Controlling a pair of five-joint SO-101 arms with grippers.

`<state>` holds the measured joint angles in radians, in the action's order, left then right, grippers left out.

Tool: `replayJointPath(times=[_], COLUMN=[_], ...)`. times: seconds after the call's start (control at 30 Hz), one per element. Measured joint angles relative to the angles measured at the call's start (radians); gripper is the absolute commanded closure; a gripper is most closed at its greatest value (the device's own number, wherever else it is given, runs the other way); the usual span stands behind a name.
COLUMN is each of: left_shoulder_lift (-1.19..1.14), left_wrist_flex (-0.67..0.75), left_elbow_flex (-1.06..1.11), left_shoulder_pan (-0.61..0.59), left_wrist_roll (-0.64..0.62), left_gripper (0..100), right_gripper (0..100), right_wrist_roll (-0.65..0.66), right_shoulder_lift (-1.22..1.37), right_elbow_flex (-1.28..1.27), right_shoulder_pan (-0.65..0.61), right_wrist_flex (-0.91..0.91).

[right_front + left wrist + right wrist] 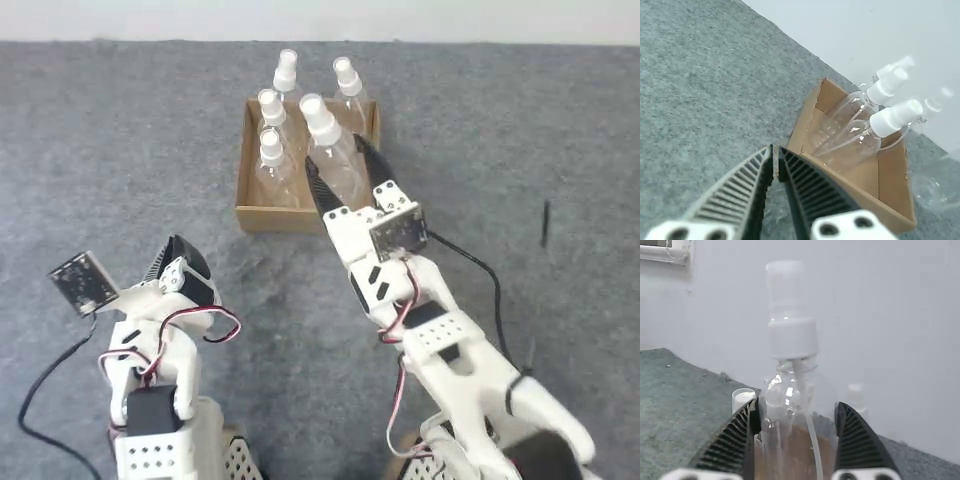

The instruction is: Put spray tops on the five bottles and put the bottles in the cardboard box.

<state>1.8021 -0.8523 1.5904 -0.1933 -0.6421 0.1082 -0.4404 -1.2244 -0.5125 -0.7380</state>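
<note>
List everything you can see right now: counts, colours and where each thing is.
cardboard box: one, brown, on the carpet ahead of both arms.
bottles: four, clear with white spray tops, standing in the box.
held bottle: one, clear with a white spray top, over the box's right half, between the right gripper's fingers.
black stick: one, thin, lying on the carpet on the right arm's side.
carpet: one, grey, covering the table.
wall: one, white, behind the box.
left gripper: one, black fingers, shut, short of the box.
right gripper: one, black fingers, closed on the held bottle.
</note>
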Motion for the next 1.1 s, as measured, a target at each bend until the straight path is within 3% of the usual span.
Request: replayJointPath(times=[0.23,0.47,0.67,1.1], left_shoulder_lift=[0.0,0.0,0.0,0.0], left_wrist_flex=[0.0,0.0,0.0,0.0], left_elbow_flex=[0.0,0.0,0.0,0.0], left_shoulder_pan=[0.0,0.0,0.0,0.0], left_wrist_roll=[0.015,0.021,0.021,0.021], left_gripper=[99,99,99,99], right_gripper=[99.1,99.1,99.1,99.1], right_wrist_roll=[-0.003,-0.167,-0.189,-0.189], right_shoulder_lift=[0.204,0.371,0.502,0.779], right_elbow_flex=[0.121,0.213,0.282,0.322], right_shoulder_pan=[0.021,0.08,0.1,0.1], right_wrist_flex=[-0.025,-0.026,-0.026,-0.308])
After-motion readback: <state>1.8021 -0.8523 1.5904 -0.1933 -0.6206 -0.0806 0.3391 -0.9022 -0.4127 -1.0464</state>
